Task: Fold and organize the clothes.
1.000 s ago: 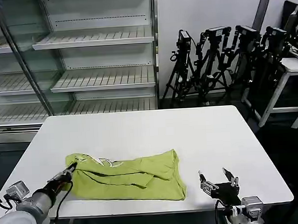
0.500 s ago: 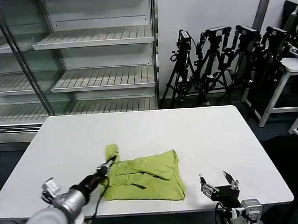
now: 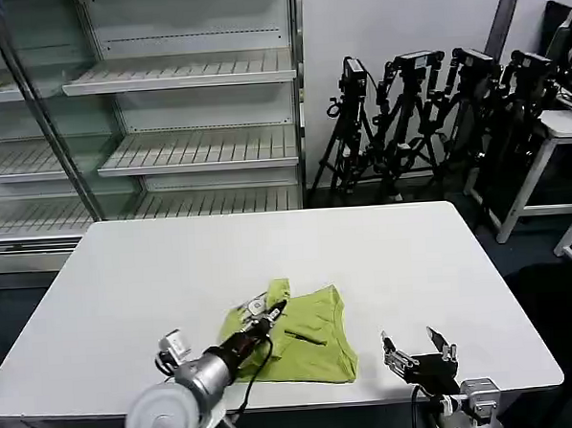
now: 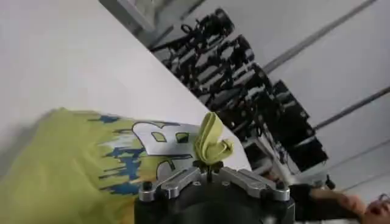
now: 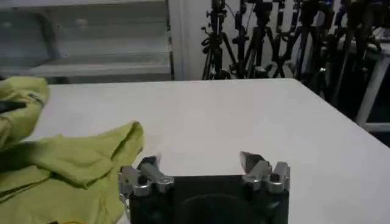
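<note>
The clothes are one lime T-shirt (image 3: 316, 337) lying bunched near the front edge of the white table (image 3: 268, 244). My left gripper (image 3: 272, 312) is shut on a pinch of its fabric, held over the middle of the shirt. In the left wrist view that pinched wad stands up from the gripper (image 4: 209, 165), and the shirt (image 4: 67, 164) below shows a white and blue print. My right gripper (image 3: 419, 347) hovers open and holding nothing at the front right, a little to the right of the shirt. The right wrist view shows the shirt (image 5: 79, 161) to the left of the open gripper (image 5: 201, 163).
Bare metal shelving (image 3: 186, 133) stands behind the table. A row of black tripods (image 3: 425, 111) is at the back right, beside another white table (image 3: 560, 128). A broad stretch of bare tabletop lies behind and to the left of the shirt.
My left gripper has carried the shirt's left end to the right, folding it over the rest, so the shirt now covers much less table. The right gripper has stayed put.
</note>
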{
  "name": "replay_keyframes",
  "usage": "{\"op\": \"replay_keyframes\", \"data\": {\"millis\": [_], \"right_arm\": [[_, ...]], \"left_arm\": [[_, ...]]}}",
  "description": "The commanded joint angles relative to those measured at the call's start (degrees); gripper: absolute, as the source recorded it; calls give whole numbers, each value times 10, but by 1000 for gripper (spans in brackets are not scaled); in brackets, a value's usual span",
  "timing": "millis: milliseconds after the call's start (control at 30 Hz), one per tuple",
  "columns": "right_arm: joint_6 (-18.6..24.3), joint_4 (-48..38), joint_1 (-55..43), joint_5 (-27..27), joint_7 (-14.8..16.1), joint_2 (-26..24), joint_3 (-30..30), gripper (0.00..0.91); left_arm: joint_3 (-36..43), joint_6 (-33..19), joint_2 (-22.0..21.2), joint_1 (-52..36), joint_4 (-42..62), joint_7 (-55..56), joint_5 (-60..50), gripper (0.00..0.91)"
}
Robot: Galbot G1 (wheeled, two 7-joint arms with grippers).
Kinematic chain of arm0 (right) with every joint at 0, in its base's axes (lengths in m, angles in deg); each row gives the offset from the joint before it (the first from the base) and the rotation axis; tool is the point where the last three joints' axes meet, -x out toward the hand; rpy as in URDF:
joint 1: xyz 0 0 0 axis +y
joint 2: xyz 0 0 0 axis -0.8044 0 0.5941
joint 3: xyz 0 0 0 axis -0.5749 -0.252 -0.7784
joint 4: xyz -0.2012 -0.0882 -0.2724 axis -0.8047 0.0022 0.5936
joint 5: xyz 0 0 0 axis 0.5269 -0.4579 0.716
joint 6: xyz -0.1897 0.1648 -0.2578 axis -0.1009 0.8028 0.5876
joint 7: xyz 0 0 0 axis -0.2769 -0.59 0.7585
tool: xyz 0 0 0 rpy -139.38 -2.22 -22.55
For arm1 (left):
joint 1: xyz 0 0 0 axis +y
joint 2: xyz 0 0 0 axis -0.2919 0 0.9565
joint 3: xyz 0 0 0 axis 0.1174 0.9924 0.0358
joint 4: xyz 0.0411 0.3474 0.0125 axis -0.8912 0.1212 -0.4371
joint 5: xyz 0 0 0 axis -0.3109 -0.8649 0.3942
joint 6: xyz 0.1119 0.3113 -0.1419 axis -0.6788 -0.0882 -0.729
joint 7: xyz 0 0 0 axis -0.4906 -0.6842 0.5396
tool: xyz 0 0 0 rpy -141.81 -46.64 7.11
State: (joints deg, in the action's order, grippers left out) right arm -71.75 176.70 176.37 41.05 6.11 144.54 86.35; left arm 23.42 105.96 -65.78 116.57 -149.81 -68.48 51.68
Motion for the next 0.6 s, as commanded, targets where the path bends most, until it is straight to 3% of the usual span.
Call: {"op": "replay_keyframes", "data": {"millis": [33,200,233,267,300,600], "right_arm": [[0,-3,-6,0,-1,2,-2,907],[2,0,-7,-1,-3,4,-2,907],[2,0,-7,-1,-3,4,-2,907],[3,1,-6,-1,-3,3,-2,907],[3,2,-5,-1,-3,3,-2,907],[3,5,-5,-1,-3,1,-7,907]], "left_arm": [[71,1,-12,-40,49,0,-48,30],[73,2,-14,-52,53,-2,-57,71],[73,2,-14,-52,52,-3,-57,554],[72,2,-14,-52,49,-4,-57,846],[71,2,-13,-51,42,-8,-56,907],[46,2,11,-25,-43,-23,-44,907]]}}
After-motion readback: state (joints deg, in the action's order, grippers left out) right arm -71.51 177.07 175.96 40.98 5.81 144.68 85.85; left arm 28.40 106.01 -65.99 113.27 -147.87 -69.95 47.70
